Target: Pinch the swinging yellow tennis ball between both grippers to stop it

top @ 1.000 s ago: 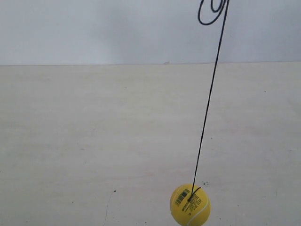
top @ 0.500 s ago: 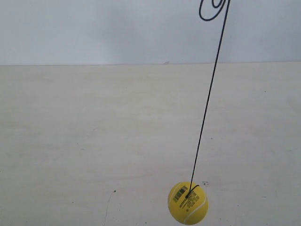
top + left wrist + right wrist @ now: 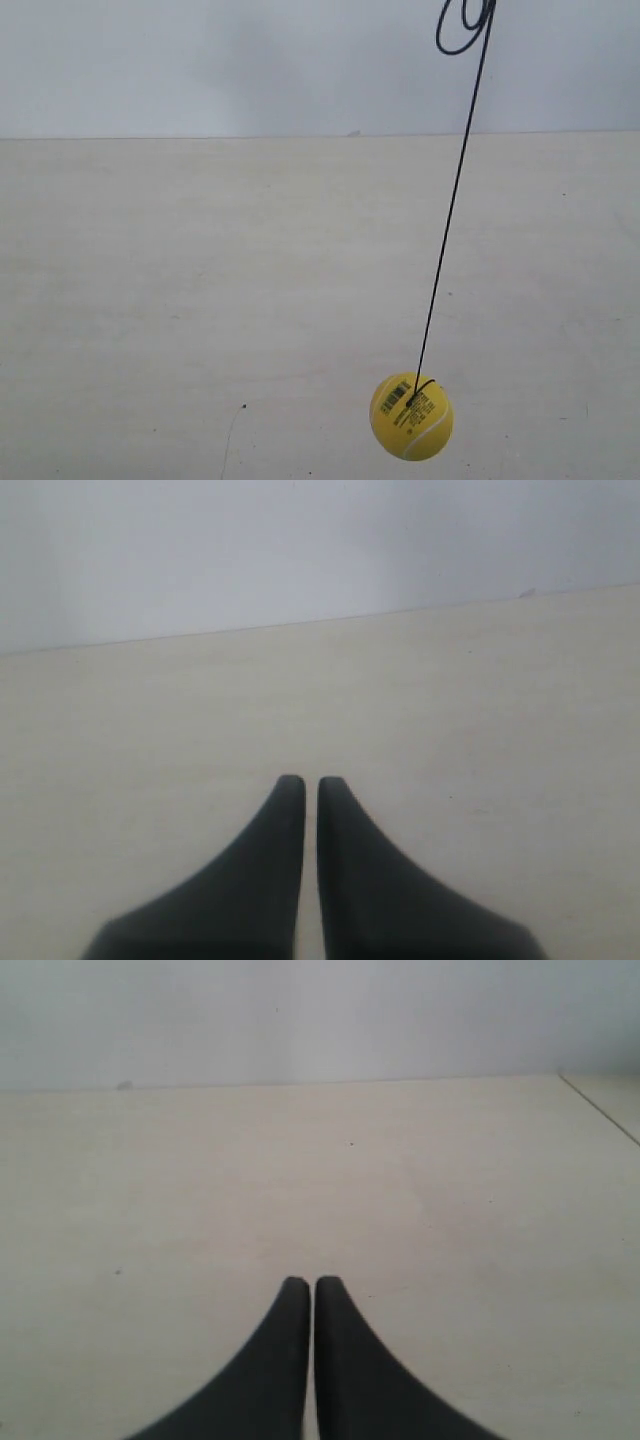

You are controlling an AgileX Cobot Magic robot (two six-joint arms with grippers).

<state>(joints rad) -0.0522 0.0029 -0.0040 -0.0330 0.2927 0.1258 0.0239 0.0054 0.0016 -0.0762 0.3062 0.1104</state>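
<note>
The yellow tennis ball (image 3: 412, 416) hangs on a thin black string (image 3: 452, 210) low in the exterior view, right of centre, just above the pale table. Its barcode print faces the camera. No arm shows in the exterior view. In the left wrist view my left gripper (image 3: 303, 780) is shut with nothing between its black tapered jaws, and only bare table lies ahead of it. The right wrist view shows my right gripper (image 3: 304, 1281) shut the same way, holding nothing. Neither wrist view shows the ball.
The string runs up to a black loop (image 3: 465, 22) at the exterior view's top edge. A pale wooden table (image 3: 200, 280) meets a grey-white wall (image 3: 200, 60) behind. A table edge or seam (image 3: 598, 1108) crosses the right wrist view's corner.
The ball and its string have swung to the exterior view's right and risen slightly, after drifting a little left half a second ago.
</note>
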